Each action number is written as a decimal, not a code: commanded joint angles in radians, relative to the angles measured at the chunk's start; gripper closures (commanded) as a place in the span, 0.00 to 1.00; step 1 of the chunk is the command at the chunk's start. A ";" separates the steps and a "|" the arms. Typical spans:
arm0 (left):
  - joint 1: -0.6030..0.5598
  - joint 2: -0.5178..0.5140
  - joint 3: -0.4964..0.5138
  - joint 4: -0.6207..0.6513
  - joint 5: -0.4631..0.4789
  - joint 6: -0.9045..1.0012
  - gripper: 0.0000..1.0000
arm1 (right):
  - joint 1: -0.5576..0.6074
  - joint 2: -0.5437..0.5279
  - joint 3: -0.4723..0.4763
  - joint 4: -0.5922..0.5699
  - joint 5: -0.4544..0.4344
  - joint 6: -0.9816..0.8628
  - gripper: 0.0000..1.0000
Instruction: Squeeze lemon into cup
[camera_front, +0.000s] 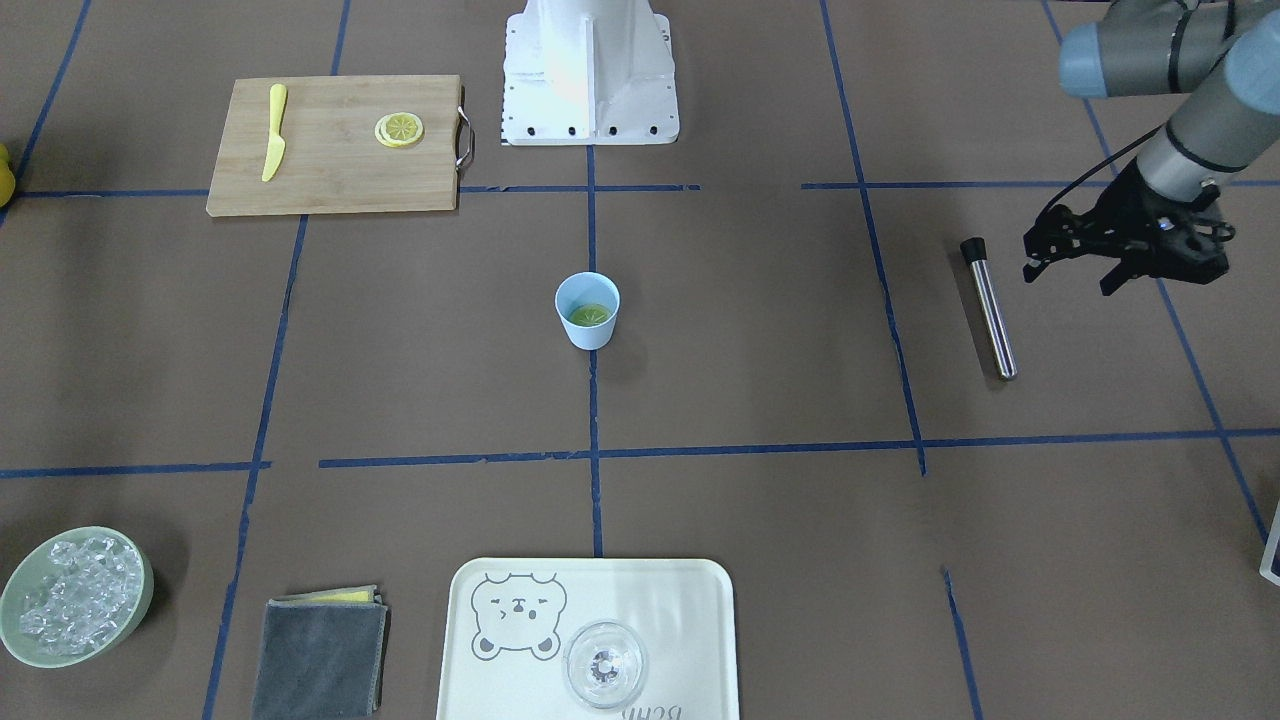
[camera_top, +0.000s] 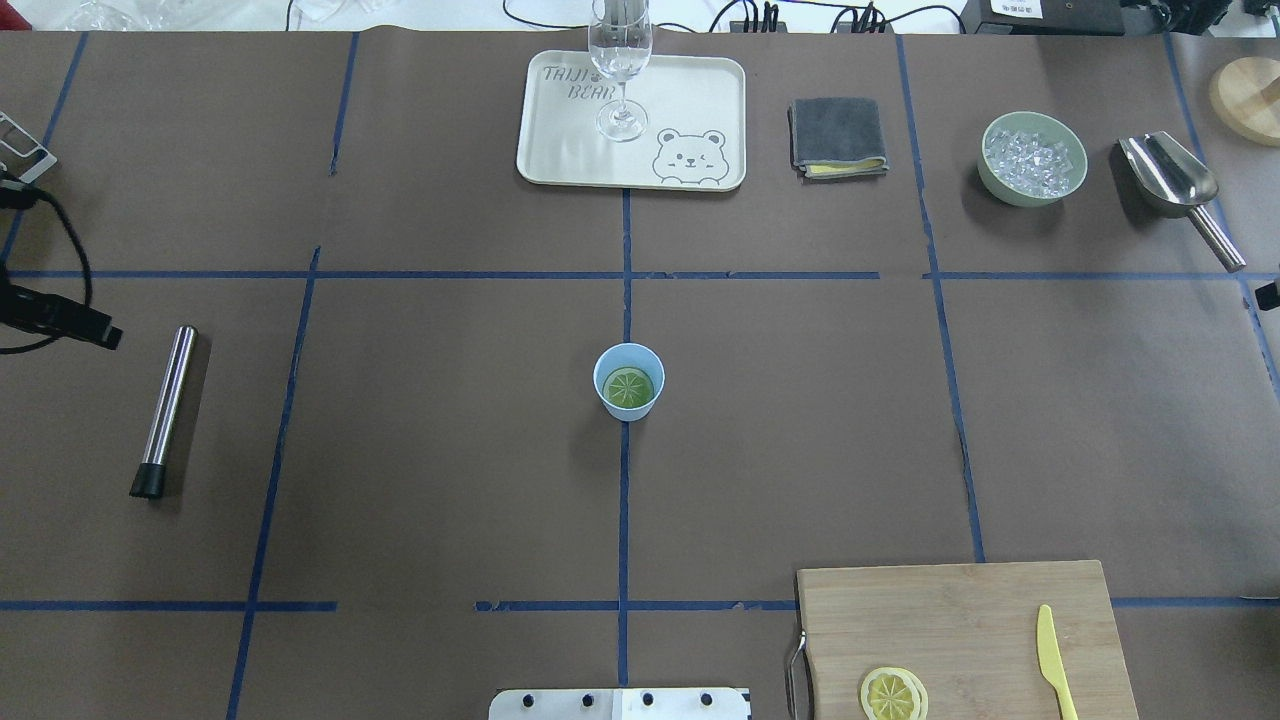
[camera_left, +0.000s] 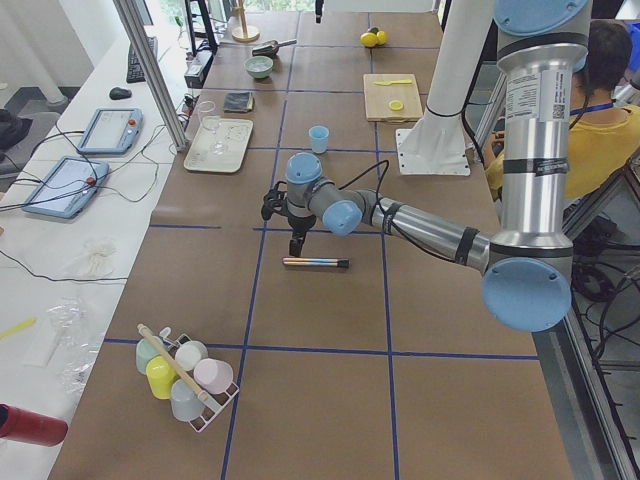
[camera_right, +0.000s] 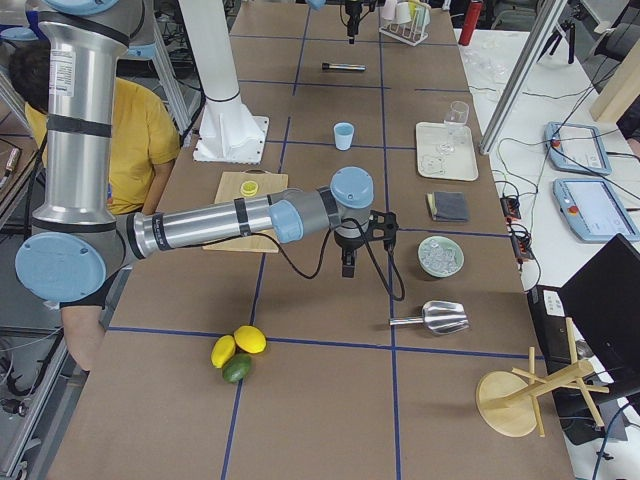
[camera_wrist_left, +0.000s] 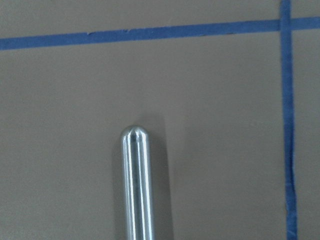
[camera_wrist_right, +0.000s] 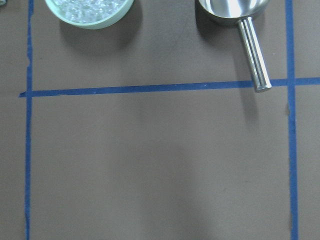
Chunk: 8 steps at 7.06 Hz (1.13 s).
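The light-blue cup stands upright at the middle of the table, and a lemon piece lies cut face up inside it. A second lemon slice rests on the wooden cutting board. My left gripper hangs open and empty far to the cup's side, just beyond a steel rod. My right gripper points down over bare table near the ice bowl; it is open.
A yellow knife lies on the board. A tray carries a clear glass. Beside it are a grey cloth, a green bowl of ice and a metal scoop. A person sits behind the robot.
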 joint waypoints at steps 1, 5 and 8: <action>-0.238 0.109 0.058 -0.004 -0.104 0.308 0.00 | 0.078 0.010 -0.102 -0.031 -0.021 -0.181 0.00; -0.372 0.024 0.138 0.312 -0.171 0.475 0.00 | 0.176 0.102 -0.173 -0.280 -0.061 -0.469 0.00; -0.501 -0.093 0.091 0.574 -0.007 0.659 0.00 | 0.193 0.004 -0.106 -0.270 -0.039 -0.469 0.00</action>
